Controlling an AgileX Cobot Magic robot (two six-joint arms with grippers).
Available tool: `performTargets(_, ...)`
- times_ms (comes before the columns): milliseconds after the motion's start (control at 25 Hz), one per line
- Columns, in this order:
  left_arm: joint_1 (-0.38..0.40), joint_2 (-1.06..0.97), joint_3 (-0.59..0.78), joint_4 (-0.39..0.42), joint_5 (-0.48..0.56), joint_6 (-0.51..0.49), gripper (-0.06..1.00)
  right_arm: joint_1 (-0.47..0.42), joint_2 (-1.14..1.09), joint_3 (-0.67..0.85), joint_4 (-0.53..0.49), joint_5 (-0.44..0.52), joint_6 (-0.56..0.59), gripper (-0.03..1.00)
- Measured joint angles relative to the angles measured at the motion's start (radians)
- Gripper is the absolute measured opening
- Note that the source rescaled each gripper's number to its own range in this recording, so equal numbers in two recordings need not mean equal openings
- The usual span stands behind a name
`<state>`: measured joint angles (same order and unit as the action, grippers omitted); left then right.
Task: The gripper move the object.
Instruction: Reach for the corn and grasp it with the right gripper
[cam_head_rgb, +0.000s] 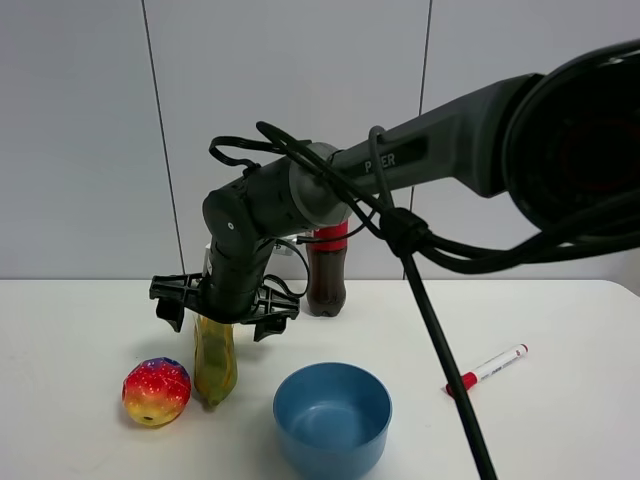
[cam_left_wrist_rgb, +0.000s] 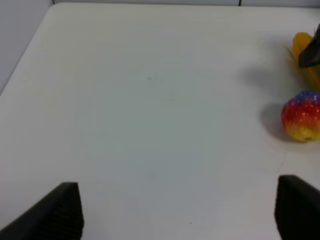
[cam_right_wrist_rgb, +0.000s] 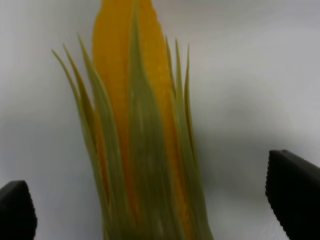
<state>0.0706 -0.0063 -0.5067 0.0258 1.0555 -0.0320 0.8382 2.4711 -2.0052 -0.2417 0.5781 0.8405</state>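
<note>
Right wrist view shows the gripper (cam_right_wrist_rgb: 155, 200) spread wide, jaws clear of the corn cob (cam_right_wrist_rgb: 135, 130) on both sides. The cob lies flat on the table (cam_head_rgb: 560, 430) at near left, just right of the fruit toy (cam_head_rgb: 156, 391). Nothing grips it; whether the move is done cannot be told.

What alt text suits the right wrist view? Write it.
A yellow toy corn cob wrapped in pointed green husk leaves fills the view, between the right hand's two black fingertips, which stand wide apart, clear of it.
</note>
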Motion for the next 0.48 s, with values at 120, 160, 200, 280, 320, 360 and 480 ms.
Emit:
performTargets(120,0.000,0.000,0.000,0.000,0.000,0.000,1.00,0.000,0.001,0.000,-0.014,0.000,0.000,0.81)
performTargets(160,0.000,0.000,0.000,0.000,0.000,0.000,1.00,0.000,0.001,0.000,-0.019,0.000,0.000,0.80)
performTargets(200,0.000,0.000,0.000,0.000,0.000,0.000,1.00,0.000,0.002,0.000,-0.023,0.000,0.001,0.80)
performTargets(280,0.000,0.000,0.000,0.000,0.000,0.000,1.00,0.000,0.007,0.000,-0.029,0.001,0.003,0.80)
performTargets(320,0.000,0.000,0.000,0.000,0.000,0.000,1.00,0.000,0.012,0.000,-0.029,0.001,0.003,0.80)
performTargets(360,0.000,0.000,0.000,0.000,0.000,0.000,1.00,0.000,0.017,0.000,-0.030,0.001,0.003,0.80)
performTargets(480,0.000,0.000,0.000,0.000,0.000,0.000,1.00,0.000,0.026,0.000,-0.031,0.004,0.003,0.75)
